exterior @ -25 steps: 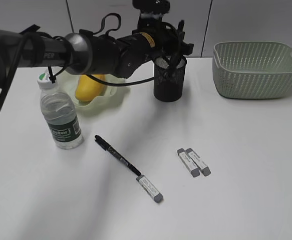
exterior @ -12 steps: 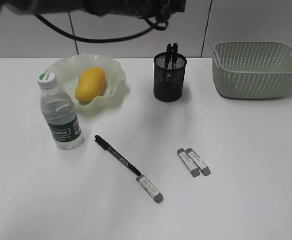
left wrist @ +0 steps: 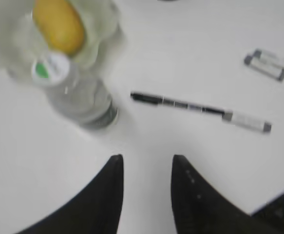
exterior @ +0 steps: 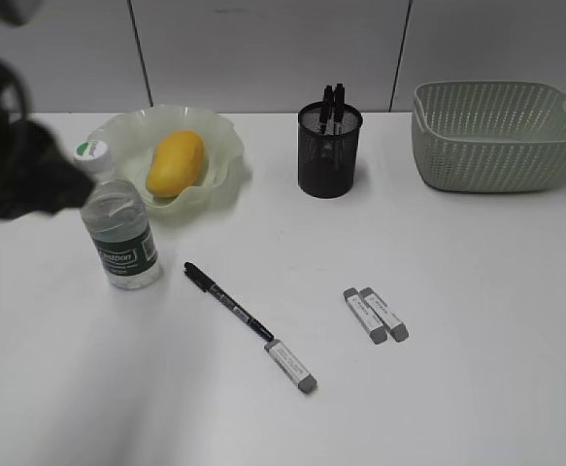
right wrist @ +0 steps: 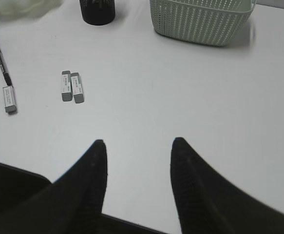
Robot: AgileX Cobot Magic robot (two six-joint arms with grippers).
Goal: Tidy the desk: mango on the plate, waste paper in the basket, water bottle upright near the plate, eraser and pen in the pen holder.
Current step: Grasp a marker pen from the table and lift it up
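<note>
The left gripper, black-fingered, hangs partly open and empty above the plain white desk; the right gripper hovers likewise, parted, holding nothing. Near the left one lies the slim black pen, flat, its long axis running from dark tip near the clear green-labelled water bottle toward a grey rectangular eraser that touches its far end. Light, rigid and probably slippery, it is best pinched mid-barrel, across its axis.
</note>
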